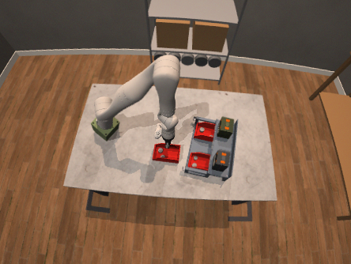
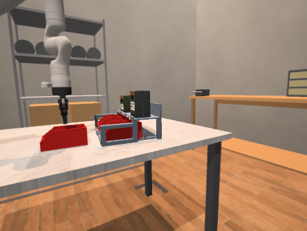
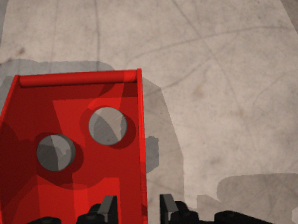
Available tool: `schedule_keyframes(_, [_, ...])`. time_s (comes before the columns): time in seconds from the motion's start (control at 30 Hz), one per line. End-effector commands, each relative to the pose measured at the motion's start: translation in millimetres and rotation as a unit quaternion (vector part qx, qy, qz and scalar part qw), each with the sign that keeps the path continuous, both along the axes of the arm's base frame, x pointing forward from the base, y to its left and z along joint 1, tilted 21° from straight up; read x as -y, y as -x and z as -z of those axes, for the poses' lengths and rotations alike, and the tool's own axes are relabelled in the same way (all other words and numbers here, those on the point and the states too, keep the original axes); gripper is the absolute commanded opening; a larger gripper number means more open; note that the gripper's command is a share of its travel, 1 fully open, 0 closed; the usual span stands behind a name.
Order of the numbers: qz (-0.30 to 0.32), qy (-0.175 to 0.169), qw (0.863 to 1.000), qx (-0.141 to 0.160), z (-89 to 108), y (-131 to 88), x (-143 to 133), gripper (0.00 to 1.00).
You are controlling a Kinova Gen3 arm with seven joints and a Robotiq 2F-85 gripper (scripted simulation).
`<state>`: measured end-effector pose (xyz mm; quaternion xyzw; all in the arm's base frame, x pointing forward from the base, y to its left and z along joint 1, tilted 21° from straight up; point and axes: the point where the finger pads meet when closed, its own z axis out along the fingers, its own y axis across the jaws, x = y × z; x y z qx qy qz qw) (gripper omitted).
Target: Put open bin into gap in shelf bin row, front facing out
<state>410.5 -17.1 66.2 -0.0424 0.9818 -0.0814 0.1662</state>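
Wrist view: gripper (image 1: pixel 167 145) (image 2: pixel 65 122) (image 3: pixel 139 209) partly open, nothing held, fingertips above one side wall of the bin (image 1: pixel 166 153) (image 2: pixel 64 138) (image 3: pixel 95 185). Bin's on the table (image 1: pixel 130 174) (image 2: pixel 180 133) (image 3: pixel 225 110), beside the shelf (image 1: pixel 234 148) (image 2: pixel 135 131), two round parts (image 3: pixel 107 126) inside.

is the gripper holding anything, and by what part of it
Nothing is held; the gripper is partly open above the red bin on the table.
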Motion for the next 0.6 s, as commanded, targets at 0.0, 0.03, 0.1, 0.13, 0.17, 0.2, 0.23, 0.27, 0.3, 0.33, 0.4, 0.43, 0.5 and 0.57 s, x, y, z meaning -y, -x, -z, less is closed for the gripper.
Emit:
schedule_keyframes(0.0, [0.0, 0.0, 1.0, 0.0, 0.6, 0.5, -1.1, 0.35])
schedule_keyframes(0.03, [-0.001, 0.0, 1.0, 0.0, 1.6, 1.2, -2.1, 0.35])
schedule_keyframes(0.1, [-0.002, -0.001, 1.0, -0.001, 3.6, 2.6, -4.0, 0.35])
schedule_keyframes(0.13, [-0.002, -0.001, 1.0, -0.002, 4.6, 3.3, -4.9, 0.35])
schedule_keyframes(0.17, [-0.002, -0.001, 1.0, -0.002, 4.6, 3.3, -4.9, 0.35])
schedule_keyframes(0.2, [-0.002, -0.001, 1.0, -0.002, 4.6, 3.3, -4.9, 0.35])
schedule_keyframes(0.23, [-0.002, -0.001, 1.0, -0.002, 4.6, 3.3, -4.9, 0.35])
schedule_keyframes(0.27, [-0.002, -0.001, 1.0, -0.002, 4.6, 3.3, -4.9, 0.35])
schedule_keyframes(0.3, [-0.002, -0.001, 1.0, -0.002, 4.6, 3.3, -4.9, 0.35])
schedule_keyframes(0.33, [-0.002, -0.001, 1.0, -0.002, 4.6, 3.3, -4.9, 0.35])
schedule_keyframes(0.4, [-0.002, -0.001, 1.0, -0.002, 4.6, 3.3, -4.9, 0.35])
schedule_keyframes(0.43, [-0.002, -0.001, 1.0, -0.002, 4.6, 3.3, -4.9, 0.35])
schedule_keyframes(0.5, [-0.002, -0.001, 1.0, -0.002, 4.6, 3.3, -4.9, 0.35])
schedule_keyframes(0.57, [-0.006, 0.001, 1.0, -0.002, 2.6, 2.4, -4.4, 0.35])
